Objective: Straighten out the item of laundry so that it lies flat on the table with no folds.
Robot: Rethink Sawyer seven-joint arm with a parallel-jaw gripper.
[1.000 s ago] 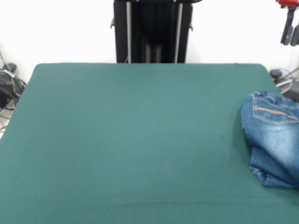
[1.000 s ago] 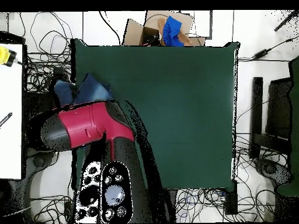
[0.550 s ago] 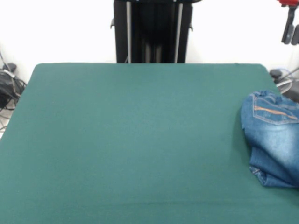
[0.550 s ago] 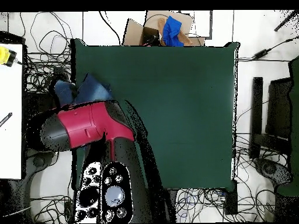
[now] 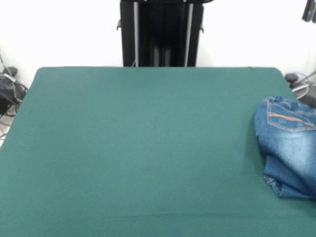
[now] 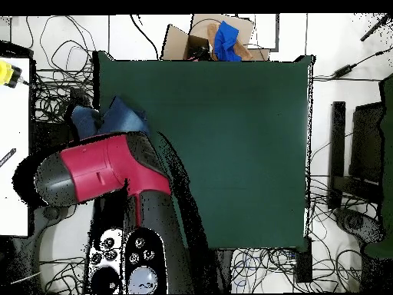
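One small bunched pair of blue denim jeans (image 5: 288,146) overhangs the dark green felt table's (image 5: 148,148) edge, so a careless tug could drag it off; whether the black gripper (image 5: 310,11) is apart or together cannot be told.

The gripper (image 5: 310,11) shows only as dark tips at the front view's top edge, toward two o'clock, too little to tell how its jaws stand. From overhead, the arm (image 6: 104,173) fills the eight o'clock part of the picture, its black column rising from six o'clock and its red link bending toward nine o'clock.
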